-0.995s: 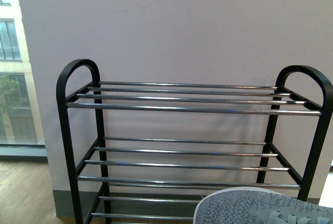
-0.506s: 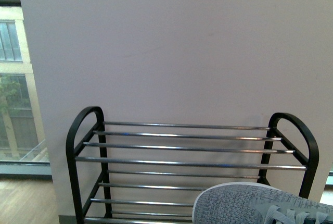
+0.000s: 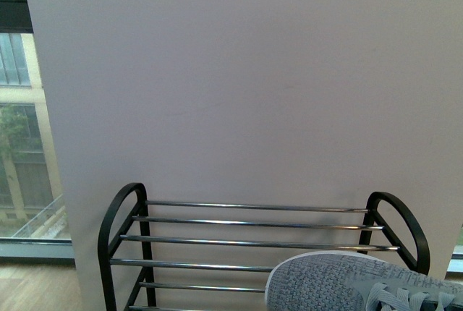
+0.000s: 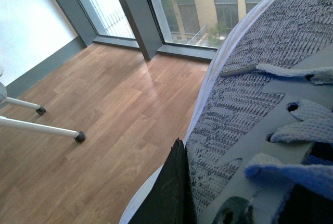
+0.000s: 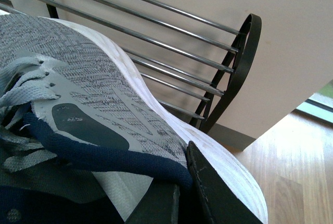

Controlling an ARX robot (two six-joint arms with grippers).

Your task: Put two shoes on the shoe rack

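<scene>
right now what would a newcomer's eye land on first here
The grey knit sneaker looms close at the front view's bottom right and crowds the right wrist view too. Behind it, the shoe rack, black frames and chrome bars, stands against a plain white wall, with a window at far left.

A black-framed shoe rack (image 3: 260, 242) with chrome bars is standing against a pale wall (image 3: 246, 79), while the wood-plank floor (image 4: 104, 104) is carrying two white legs (image 4: 36, 126) tipped with black feet.
</scene>
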